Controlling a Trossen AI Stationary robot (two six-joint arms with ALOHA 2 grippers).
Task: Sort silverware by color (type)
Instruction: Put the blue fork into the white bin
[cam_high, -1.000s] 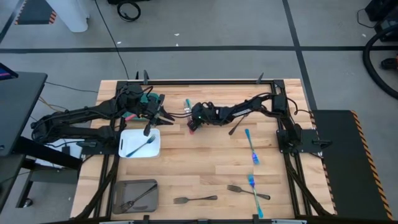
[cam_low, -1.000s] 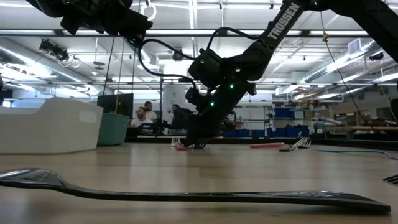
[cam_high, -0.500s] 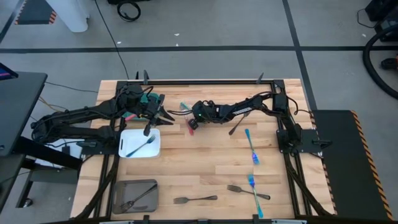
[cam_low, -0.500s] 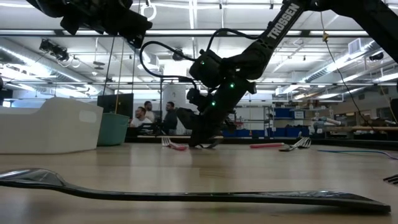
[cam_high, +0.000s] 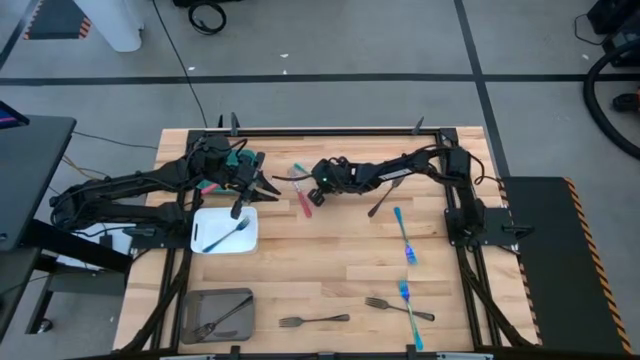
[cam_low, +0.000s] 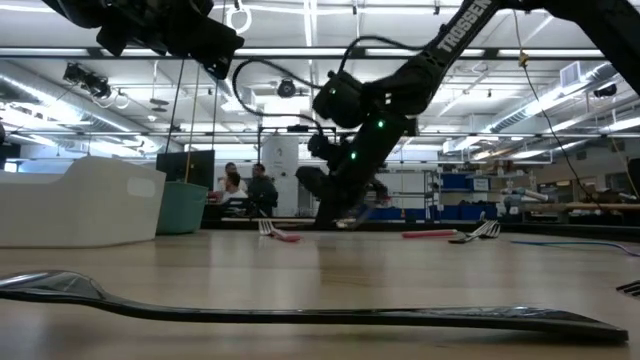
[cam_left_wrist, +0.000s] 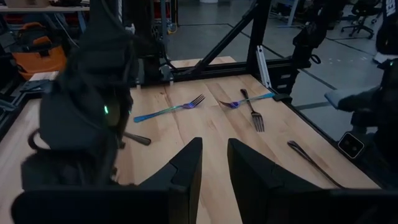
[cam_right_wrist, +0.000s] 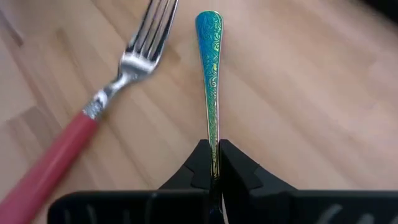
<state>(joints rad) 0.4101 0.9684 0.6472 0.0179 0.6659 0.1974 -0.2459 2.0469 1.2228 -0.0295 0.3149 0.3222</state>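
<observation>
near the worktop's (cam_high: 330, 250) far edge, the right pincer (cam_right_wrist: 214, 163) pinches a blue utensil (cam_right_wrist: 210, 74) by a thin edge; it could twist free, probably onto the red-handled fork (cam_right_wrist: 93, 109) just beside.

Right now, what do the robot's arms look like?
Both arms are dark, nearly black, with jointed segments and black cables looping off them. The right arm has white TROSSEN lettering and small green lights near its wrist. The left arm is above a teal bin. Each ends in two dark jaws.
</observation>
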